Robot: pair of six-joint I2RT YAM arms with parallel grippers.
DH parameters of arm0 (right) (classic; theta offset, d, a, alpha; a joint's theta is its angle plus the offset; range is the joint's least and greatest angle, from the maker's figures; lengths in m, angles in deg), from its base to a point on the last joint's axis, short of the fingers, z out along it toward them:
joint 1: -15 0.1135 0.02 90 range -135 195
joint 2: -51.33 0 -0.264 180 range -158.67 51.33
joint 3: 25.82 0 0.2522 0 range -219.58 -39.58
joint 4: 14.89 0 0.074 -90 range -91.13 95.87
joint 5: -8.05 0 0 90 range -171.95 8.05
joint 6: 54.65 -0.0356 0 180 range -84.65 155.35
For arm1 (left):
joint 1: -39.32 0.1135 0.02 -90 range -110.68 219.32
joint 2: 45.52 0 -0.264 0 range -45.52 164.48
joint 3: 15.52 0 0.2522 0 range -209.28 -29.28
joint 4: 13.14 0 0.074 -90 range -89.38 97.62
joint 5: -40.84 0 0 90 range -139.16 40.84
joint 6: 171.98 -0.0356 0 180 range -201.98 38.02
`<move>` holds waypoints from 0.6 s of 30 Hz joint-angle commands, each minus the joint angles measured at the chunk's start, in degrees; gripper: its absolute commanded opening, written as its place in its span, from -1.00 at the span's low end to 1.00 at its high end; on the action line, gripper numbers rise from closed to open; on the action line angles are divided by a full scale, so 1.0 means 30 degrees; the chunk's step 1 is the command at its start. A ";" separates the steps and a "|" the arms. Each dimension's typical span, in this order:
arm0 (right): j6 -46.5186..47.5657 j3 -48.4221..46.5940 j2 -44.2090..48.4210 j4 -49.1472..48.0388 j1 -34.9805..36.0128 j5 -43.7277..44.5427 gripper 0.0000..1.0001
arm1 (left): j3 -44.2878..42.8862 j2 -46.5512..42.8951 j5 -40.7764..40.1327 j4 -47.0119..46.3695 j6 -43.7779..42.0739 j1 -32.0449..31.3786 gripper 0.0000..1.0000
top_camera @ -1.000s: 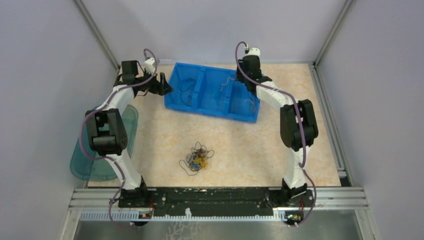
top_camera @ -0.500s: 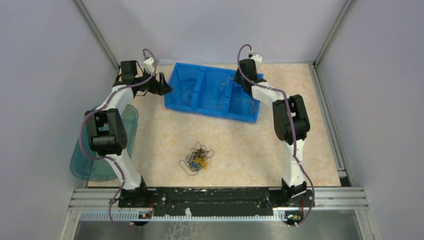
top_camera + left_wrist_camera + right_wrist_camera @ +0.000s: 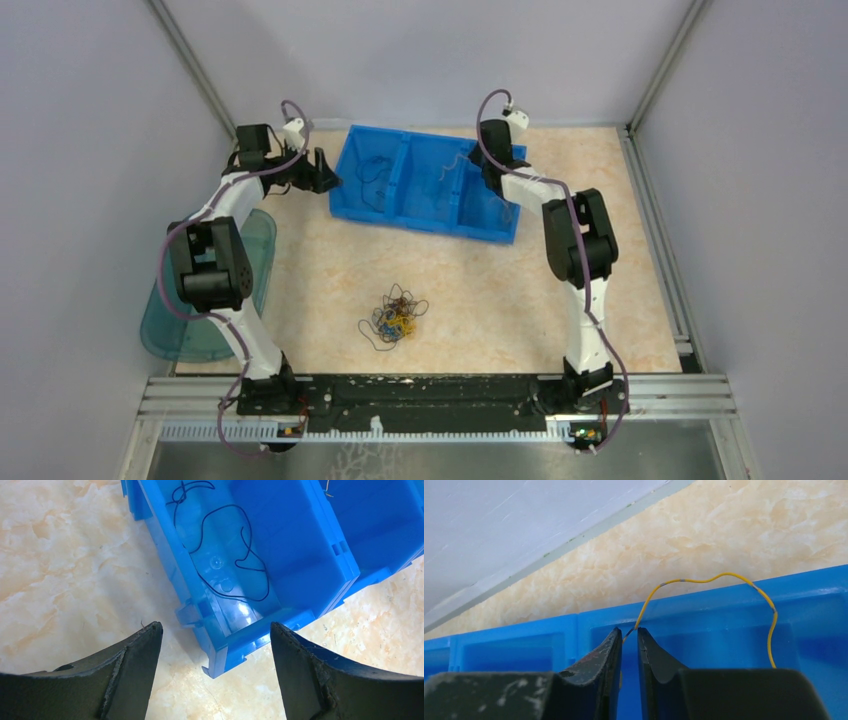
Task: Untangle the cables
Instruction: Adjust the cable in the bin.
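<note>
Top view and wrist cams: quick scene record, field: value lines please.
left claw: open, empty, over an end corner of the blue plastic three-compartment bin
right claw: slightly open around a thin yellow wire, at the bin
bin contents: thin black wire in leftmost compartment
tangle: black, blue and yellow cable pile on table, apart from both claws

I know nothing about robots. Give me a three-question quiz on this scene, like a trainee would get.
1. True or false: the left gripper is open and empty.
2. Which colour is the wire between the fingers of the right gripper? A black, B yellow, C red.
3. Fill the gap: the tangled cables lie on the ___, outside the blue bin.
Key: 1 true; 2 B; 3 table.
</note>
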 commanded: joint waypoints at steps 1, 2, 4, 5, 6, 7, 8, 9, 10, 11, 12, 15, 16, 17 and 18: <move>-0.0468 0.0571 0.0406 -0.2328 0.0018 0.0655 -0.53 | 0.0324 -0.0844 0.0749 -0.0258 -0.0394 0.0219 0.68; -0.0611 0.0613 0.0500 -0.2399 0.0018 0.0654 -0.42 | 0.0321 -0.0846 0.0802 -0.0243 -0.0394 0.0245 0.69; -0.0865 0.0631 0.0505 -0.2462 0.0018 0.0616 -0.24 | 0.0317 -0.0818 0.0882 -0.0243 -0.0362 0.0245 0.68; -0.0979 0.0547 0.0411 -0.2430 0.0018 0.0620 -0.22 | 0.0320 -0.0817 0.0903 -0.0256 -0.0339 0.0244 0.68; -0.1140 0.0474 0.0253 -0.2371 0.0018 0.0657 -0.21 | 0.0321 -0.0817 0.0905 -0.0257 -0.0343 0.0252 0.68; -0.1335 0.0447 0.0175 -0.2379 0.0018 0.0742 -0.22 | 0.0335 -0.0817 0.0902 -0.0257 -0.0337 0.0274 0.68; -0.1565 0.0520 0.0088 -0.2632 0.0018 0.0822 -0.25 | 0.0315 -0.0828 0.0898 -0.0276 -0.0339 0.0288 0.68; -0.1773 0.0694 0.0026 -0.3030 0.0040 0.0895 -0.27 | 0.0324 -0.0818 0.0947 -0.0311 -0.0322 0.0283 0.68; -0.1990 0.0877 -0.0052 -0.3431 0.0021 0.0918 -0.32 | 0.0321 -0.0810 0.0977 -0.0337 -0.0323 0.0286 0.68; -0.2258 0.0959 -0.0182 -0.3727 0.0018 0.0921 -0.37 | 0.0321 -0.0750 0.1006 -0.0367 -0.0312 0.0271 0.68; -0.2471 0.0954 -0.0352 -0.3903 0.0018 0.0911 -0.42 | 0.0295 -0.0684 0.1021 -0.0374 -0.0285 0.0281 0.68; -0.2945 0.0765 -0.0901 -0.4253 0.0069 0.0978 -0.58 | 0.0288 -0.0433 0.1081 -0.0440 -0.0277 0.0266 0.67; -0.3022 0.0714 -0.1024 -0.4302 0.0101 0.1057 -0.65 | 0.0269 -0.0300 0.1096 -0.0485 -0.0277 0.0265 0.67; -0.3072 0.0708 -0.1139 -0.4334 0.0127 0.1166 -0.71 | 0.0248 -0.0181 0.1061 -0.0491 -0.0277 0.0287 0.67; -0.3078 0.0736 -0.1201 -0.4389 0.0174 0.1285 -0.76 | 0.0235 -0.0064 0.1053 -0.0492 -0.0303 0.0268 0.67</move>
